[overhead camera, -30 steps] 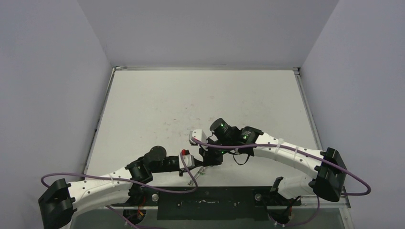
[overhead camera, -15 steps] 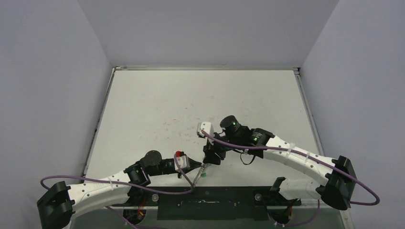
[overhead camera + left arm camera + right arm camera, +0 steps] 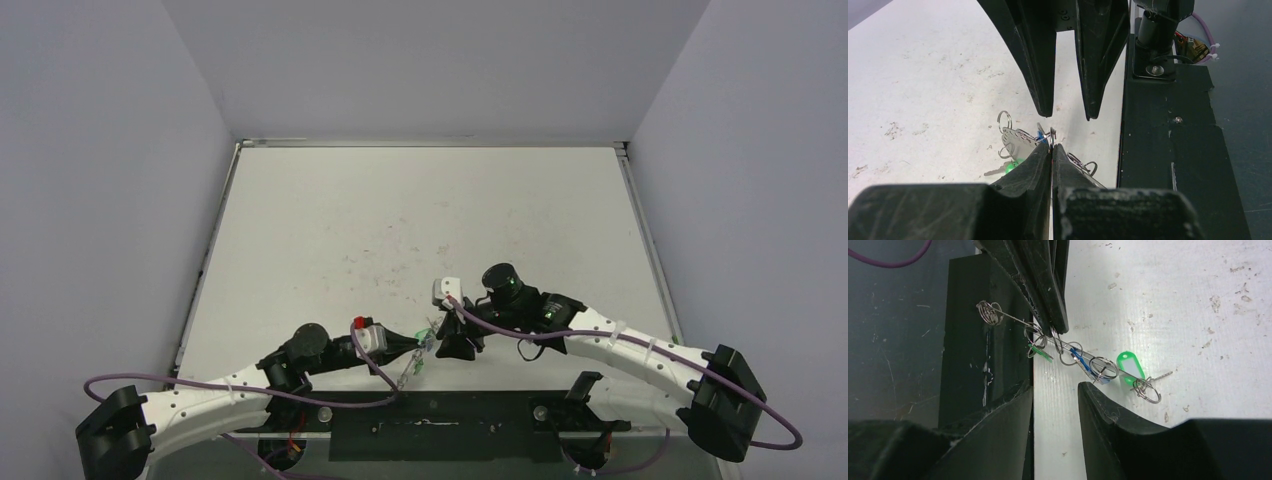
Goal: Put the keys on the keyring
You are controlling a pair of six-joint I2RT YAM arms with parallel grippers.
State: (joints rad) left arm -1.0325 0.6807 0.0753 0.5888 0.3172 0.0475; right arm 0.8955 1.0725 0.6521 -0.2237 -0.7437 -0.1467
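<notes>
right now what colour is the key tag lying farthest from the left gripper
The key tag is bright green, clearest in the right wrist view.

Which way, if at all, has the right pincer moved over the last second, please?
Yes. The right pincer has shifted rightward in the top view and closer to the black base plate.

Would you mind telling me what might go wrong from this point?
The left gripper pinches the thin silvery wire keyring only at its fingertips, so it may slip. The open right gripper sits close opposite; closing in could knock the fingers together or snag the green plastic-headed key.
</notes>
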